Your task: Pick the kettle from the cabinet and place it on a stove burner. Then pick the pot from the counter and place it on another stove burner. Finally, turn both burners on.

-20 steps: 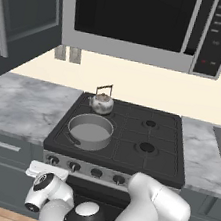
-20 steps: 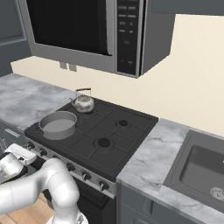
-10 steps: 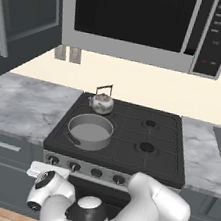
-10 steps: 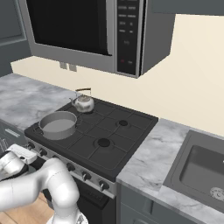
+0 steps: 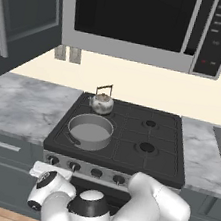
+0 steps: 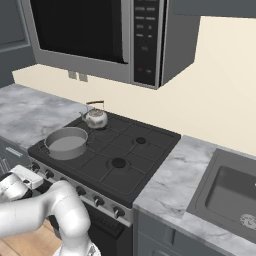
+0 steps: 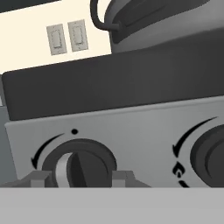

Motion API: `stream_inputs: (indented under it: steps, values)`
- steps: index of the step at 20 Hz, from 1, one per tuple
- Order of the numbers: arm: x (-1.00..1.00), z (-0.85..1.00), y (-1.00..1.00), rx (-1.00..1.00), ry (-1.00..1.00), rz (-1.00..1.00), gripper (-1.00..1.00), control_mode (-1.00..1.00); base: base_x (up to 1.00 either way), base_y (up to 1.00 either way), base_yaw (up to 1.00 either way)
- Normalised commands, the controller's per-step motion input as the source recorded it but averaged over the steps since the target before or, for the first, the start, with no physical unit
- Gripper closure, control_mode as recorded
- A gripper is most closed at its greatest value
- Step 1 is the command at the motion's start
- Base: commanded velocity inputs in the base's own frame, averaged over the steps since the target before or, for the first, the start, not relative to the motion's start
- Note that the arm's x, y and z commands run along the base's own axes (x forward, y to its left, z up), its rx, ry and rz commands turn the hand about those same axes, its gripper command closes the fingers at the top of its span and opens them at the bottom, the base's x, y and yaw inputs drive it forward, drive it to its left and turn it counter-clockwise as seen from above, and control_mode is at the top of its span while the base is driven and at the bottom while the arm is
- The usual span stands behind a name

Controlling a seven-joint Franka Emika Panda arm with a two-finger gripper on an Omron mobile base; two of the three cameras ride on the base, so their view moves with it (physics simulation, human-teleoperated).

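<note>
The silver kettle (image 5: pixel 102 102) (image 6: pixel 95 118) stands on the back-left burner of the black cooktop. In front of it the grey pot (image 5: pixel 90 131) (image 6: pixel 66 142) (image 7: pixel 144 17) rests on the front-left burner. My gripper (image 5: pixel 42 170) (image 6: pixel 27 176) (image 7: pixel 83 178) is low at the stove's front panel, at the leftmost knob (image 7: pixel 78 165). Its jaws are open, and the fingertips (image 7: pixel 40 178) flank the knob's ridge without touching it. The cabinet (image 5: pixel 26 13) door hangs open at upper left. The two right burners (image 5: pixel 146 147) are bare.
A microwave (image 5: pixel 142 21) hangs over the stove. More knobs (image 5: pixel 96 172) line the front panel, one (image 7: pixel 214 155) just right of my gripper. The marble counter (image 5: pixel 22 103) runs left of the stove, and a sink (image 6: pixel 235 192) lies to the right.
</note>
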Motion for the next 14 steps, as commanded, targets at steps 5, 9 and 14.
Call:
stream_inputs:
  steps: [5,9,14]
  values:
    - [-0.09,0.00,0.00,-0.38,0.05,-0.13,1.00,-1.00,0.00,0.00,0.00]
    - [-0.06,0.03,0.02,-0.35,0.05,-0.12,1.00,-1.00,0.00,0.00,0.00]
    - [-0.09,0.06,0.22,-0.28,0.02,-0.05,1.00,-1.00,0.00,0.00,0.00]
